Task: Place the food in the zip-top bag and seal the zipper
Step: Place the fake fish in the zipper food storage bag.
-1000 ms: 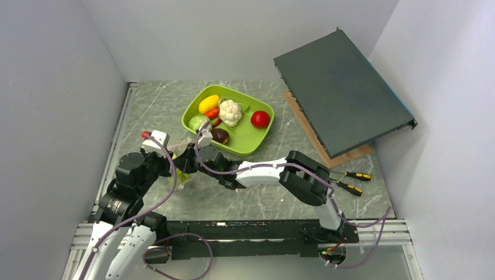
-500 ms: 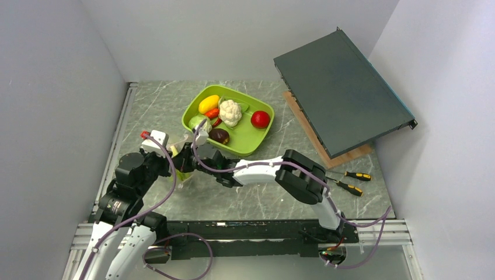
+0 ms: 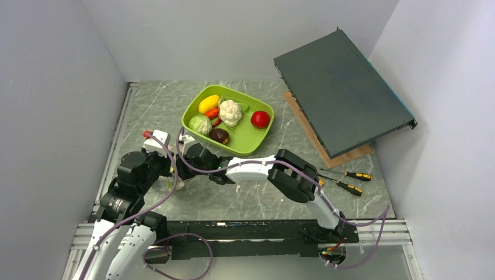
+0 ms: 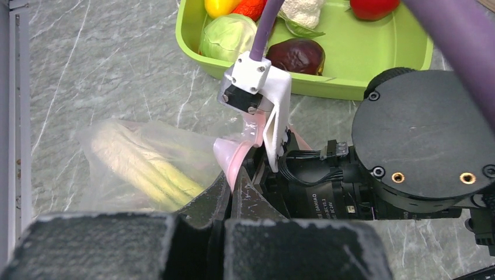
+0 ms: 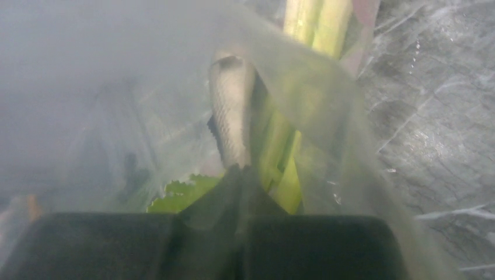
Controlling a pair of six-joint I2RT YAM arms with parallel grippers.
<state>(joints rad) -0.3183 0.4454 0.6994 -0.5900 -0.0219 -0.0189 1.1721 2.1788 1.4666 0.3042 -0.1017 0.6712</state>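
Two claws: left claw (image 4: pixel 230 189) and right claw (image 5: pixel 239 175), both shut, the left on the bag's edge, the right inside the bag.
Bag: held up over the counter (image 4: pixel 87 70), near the tray (image 4: pixel 350 87), leafy stalk (image 4: pixel 146 169) inside.
Tray: cabbage (image 3: pixel 200 124), yellow fruit (image 3: pixel 208 104), purple piece (image 3: pixel 219 135), cauliflower (image 3: pixel 230 112), red piece (image 3: pixel 260 119) inside.

Robot lab cell: white walls (image 3: pixel 58 87), rack unit (image 3: pixel 341 90), screwdrivers (image 3: pixel 350 181) on tabletop (image 3: pixel 262 198).

Green tray (image 3: pixel 252 142), dark panel (image 3: pixel 341 90), wooden board (image 3: pixel 352 156), screwdrivers (image 3: pixel 349 181)
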